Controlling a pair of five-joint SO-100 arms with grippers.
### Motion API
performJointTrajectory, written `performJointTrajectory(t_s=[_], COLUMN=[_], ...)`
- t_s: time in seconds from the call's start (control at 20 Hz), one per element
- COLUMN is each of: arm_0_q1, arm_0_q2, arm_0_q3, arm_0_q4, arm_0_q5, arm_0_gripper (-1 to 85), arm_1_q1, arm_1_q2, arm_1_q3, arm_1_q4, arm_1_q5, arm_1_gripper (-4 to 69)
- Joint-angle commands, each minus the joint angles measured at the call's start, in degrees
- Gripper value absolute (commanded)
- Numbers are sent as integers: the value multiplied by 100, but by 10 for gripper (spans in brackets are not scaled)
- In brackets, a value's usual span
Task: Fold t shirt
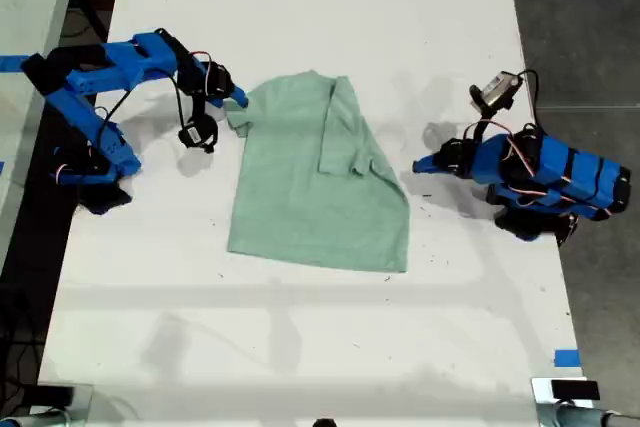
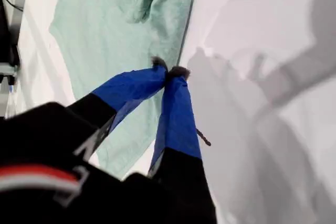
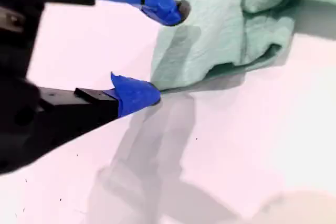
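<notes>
The t shirt (image 1: 310,187) (image 2: 105,24) (image 3: 226,24) is pale mint green and lies flat on the middle of the table, one side folded in over the body so a sleeve lies on top. The sleeve edge towards the exterior view's left is bunched.

It's a white table (image 1: 300,347), with a scrap of blue tape (image 1: 566,357) near the corner at the exterior view's lower right and dark floor (image 1: 580,27) beyond.

My second gripper (image 1: 238,102) (image 3: 167,52) has its jaws apart, right at that bunched sleeve edge. My first gripper (image 1: 418,167) (image 2: 169,72) is at the exterior view's right, tips pressed together on nothing, near the shirt's folded side but clear of it.
</notes>
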Motion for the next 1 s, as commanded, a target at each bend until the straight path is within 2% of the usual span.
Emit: performJointTrajectory(t_s=[0.0, 0.05, 0.15, 0.2, 0.4, 0.7, 0.75, 0.8, 0.85, 0.9, 0.95], arm_0_q1=[70, 0, -9, 114, 1354, 3226, 3384, 3445, 3428, 3375, 3278], arm_0_q2=[-360, -879, -1635, -1556, -870, -1881, -2065, -2109, -2039, -1890, -1591], arm_0_q3=[-571, -923, -1670, -1828, -3076, -6073, -6478, -6601, -6627, -6618, -6478], arm_0_q4=[193, 492, 1283, 1459, 2136, 2276, 2250, 2197, 2197, 2250, 2496], arm_0_q5=[-44, -88, -220, -352, -1028, -1775, -1811, -1934, -1960, -1696, -1740], arm_0_gripper=[76, -1, -1, -1, -1, -1, 44, 196, 219, 167, -1], arm_1_q1=[53, 53, 35, 35, 44, 44, 35, 35, 35, 35, 35], arm_1_q2=[97, 97, 97, 97, 97, 97, 97, 97, 97, 97, 97], arm_1_q3=[281, 281, 281, 281, 281, 281, 281, 281, 281, 281, 281], arm_1_q4=[62, 62, 62, 62, 62, 62, 62, 62, 62, 62, 62], arm_1_q5=[35, 26, 26, 26, 18, 18, 18, 18, 18, 18, 18], arm_1_gripper=[22, 22, 22, 22, 22, 22, 22, 22, 22, 22, 22])
